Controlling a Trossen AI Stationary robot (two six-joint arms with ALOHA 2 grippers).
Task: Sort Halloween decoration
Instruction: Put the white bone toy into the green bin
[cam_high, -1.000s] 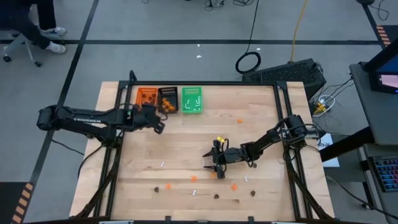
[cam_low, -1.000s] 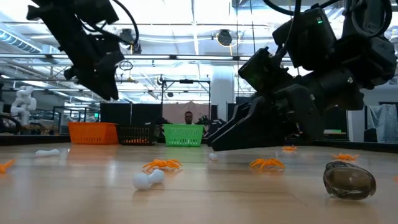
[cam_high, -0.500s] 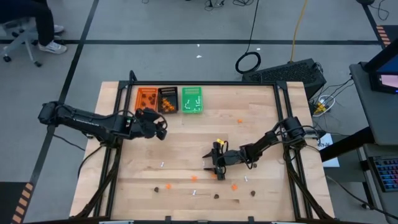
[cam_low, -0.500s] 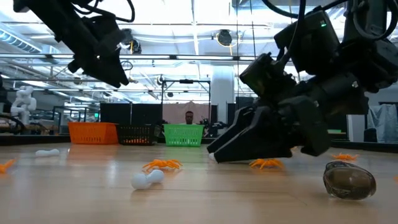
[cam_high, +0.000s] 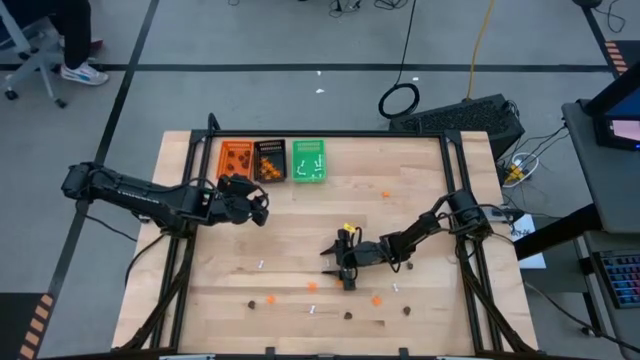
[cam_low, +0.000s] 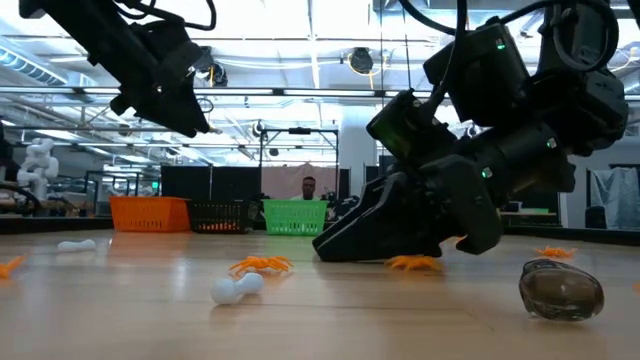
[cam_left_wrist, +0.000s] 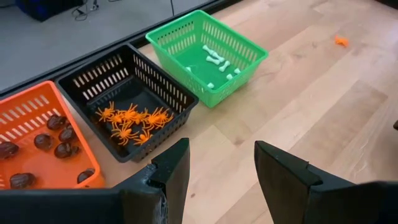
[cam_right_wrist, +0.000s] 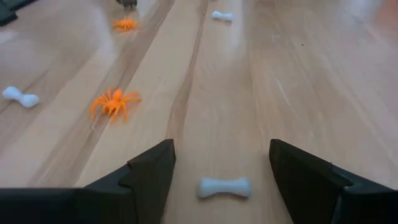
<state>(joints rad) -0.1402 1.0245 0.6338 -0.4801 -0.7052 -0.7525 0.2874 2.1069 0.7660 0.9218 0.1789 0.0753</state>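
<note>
Currently the right gripper sits low over the table's centre, fingers spread apart, a white bone lying between them. Left gripper, fingers apart and empty, hovers near the black tray holding orange spiders.

**No readable text**

We find no legible txt, labels, brand marks, nos. or signs in any view. The left arm carries a faint pale strip of lettering along its link in the high view, roughly 9 o'clock from table centre, but we can't make out the letters. The lit screen at the far 3 o'clock edge shows only a pink-blue glow, no chars we can read. The trays, the table and the room behind it give us nothing legible either.
</note>
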